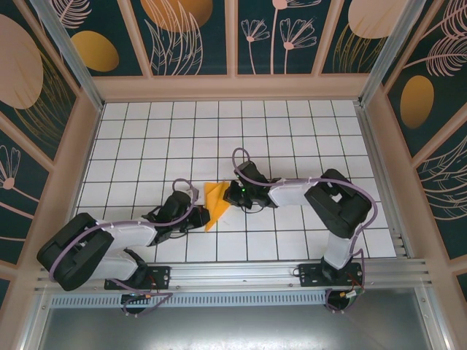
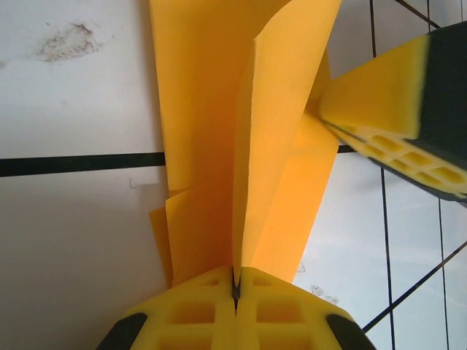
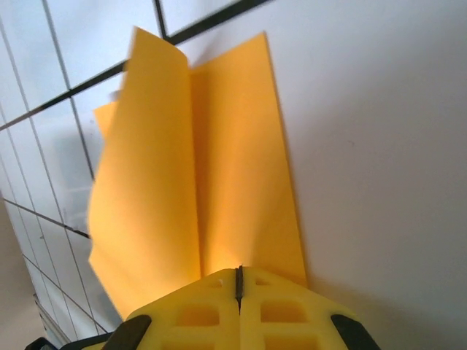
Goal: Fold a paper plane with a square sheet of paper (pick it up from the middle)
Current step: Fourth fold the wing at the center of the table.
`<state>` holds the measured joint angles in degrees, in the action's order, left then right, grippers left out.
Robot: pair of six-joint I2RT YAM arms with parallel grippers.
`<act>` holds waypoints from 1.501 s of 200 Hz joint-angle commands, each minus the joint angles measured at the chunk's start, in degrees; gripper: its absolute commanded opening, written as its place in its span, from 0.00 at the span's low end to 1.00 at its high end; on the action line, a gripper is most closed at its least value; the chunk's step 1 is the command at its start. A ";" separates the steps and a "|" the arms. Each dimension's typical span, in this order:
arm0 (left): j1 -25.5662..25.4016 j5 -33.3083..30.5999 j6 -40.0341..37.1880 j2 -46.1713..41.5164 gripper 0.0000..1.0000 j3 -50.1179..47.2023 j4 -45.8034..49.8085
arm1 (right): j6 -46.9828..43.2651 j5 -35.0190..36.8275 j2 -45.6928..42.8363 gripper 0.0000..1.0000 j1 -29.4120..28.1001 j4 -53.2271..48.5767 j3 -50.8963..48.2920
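The folded paper [image 1: 216, 198] sits near the middle of the gridded table [image 1: 292, 131], caught between both claws. The left gripper [image 2: 236, 278], at the paper's near-left end, is clamped tight on the raised centre crease. The right gripper [image 3: 238, 275] is pinched closed on the paper's right side.

top: high, behind, looking down | wrists: close — share folded paper [image 2: 204, 109]

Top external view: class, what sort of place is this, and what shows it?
Most likely a purpose-built robot test booth: a white grid-marked table, printed wall panels closing it in on three sides, and a metal rail with the left arm and right arm bolted to it.
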<state>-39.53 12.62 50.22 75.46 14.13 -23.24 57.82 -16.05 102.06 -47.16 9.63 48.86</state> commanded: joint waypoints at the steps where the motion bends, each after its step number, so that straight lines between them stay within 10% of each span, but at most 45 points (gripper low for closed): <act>1: 1.12 1.65 -0.81 -0.54 0.00 -1.56 -3.20 | -1.96 0.72 -5.28 0.05 -0.55 3.33 -2.62; 93: 6.26 15.34 -4.79 5.86 0.00 -2.01 -11.92 | -2.97 -7.28 -1.43 0.04 -2.41 11.26 -0.30; 300: 13.25 18.50 3.77 11.20 0.00 -5.96 -20.46 | -3.31 -10.30 8.67 0.03 -1.98 7.68 7.72</act>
<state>-26.72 33.43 52.47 86.00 8.60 -44.91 55.37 -24.58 109.25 -49.39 17.19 54.94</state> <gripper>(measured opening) 0.046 0.068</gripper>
